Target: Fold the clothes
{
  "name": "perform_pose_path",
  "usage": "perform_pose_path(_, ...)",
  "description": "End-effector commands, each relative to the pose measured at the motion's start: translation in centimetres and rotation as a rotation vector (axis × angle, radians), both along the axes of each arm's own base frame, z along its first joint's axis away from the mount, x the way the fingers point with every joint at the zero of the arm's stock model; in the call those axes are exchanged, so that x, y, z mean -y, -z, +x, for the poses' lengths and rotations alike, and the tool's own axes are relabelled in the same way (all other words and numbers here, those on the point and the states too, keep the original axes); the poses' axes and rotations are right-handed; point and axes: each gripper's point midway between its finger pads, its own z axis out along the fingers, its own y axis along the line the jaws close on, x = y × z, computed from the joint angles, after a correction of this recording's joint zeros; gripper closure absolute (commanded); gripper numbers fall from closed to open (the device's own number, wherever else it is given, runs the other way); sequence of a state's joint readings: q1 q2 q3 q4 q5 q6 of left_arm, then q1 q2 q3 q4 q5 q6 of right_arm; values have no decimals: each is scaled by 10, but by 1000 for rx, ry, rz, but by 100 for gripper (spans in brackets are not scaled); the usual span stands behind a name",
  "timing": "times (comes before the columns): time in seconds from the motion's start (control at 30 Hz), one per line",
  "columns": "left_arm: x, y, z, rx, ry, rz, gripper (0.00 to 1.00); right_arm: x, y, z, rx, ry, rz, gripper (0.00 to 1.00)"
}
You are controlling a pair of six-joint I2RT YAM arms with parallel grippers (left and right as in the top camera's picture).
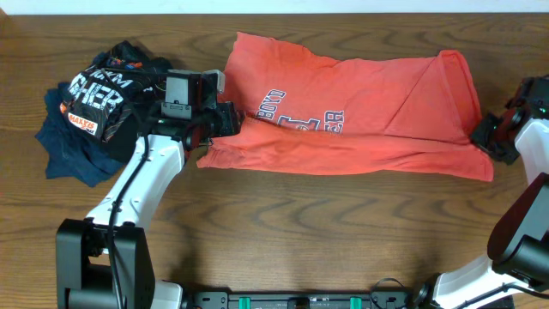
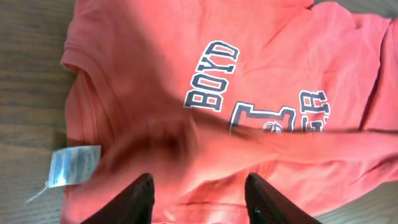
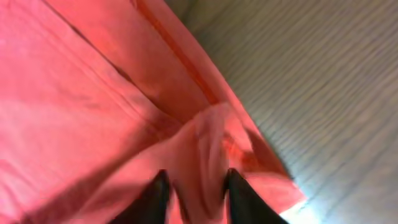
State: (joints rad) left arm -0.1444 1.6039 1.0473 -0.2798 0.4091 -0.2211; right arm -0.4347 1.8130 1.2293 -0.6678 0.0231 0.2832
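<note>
Item: shirt [image 1: 360, 112], lying folded lengthwise on the surface [image 1: 300, 223], print partly showing.

I am seeing the left hand [image 2: 200, 185] hovering released, fingers spread over the shirt's left end. The right hand [image 3: 194, 182] is straddling a ridge of red cloth; pinched or released, I cannot tell.

Overhead only: black garment [image 1: 103, 94] lying on navy garment [image 1: 73, 150], beside the shirt.

Left wrist only: white label [image 2: 73, 165].

Matt cloth T-shirt [image 1: 360, 94], wood-grain tbl [image 1: 300, 223]
</note>
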Motion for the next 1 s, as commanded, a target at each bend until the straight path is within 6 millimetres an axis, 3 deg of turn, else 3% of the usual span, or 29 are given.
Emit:
perform_pose_path(0.0,-6,6,1,-12,-23,25,50,-3,4,1,-13,-12,-6,61)
perform_pose_path(0.2,-8,15,-12,-78,-22,35,50,-3,6,-8,-46,-3,6,58)
perform_pose_path(0.43,-13,30,-36,-198,-24,60,50,-9,12,-32,-151,-12,21,60)
perform_pose_path(0.8,-13,32,-40,-213,-23,61,50,-10,23,-34,-148,-7,23,61)
perform_pose_path(0.9,-13,34,-41,-217,-23,62,50,-13,31,-28,-107,-1,39,67)
perform_pose_path(0.97,-13,36,-43,-225,-23,64,57,-15,34,-26,-88,-5,51,78)
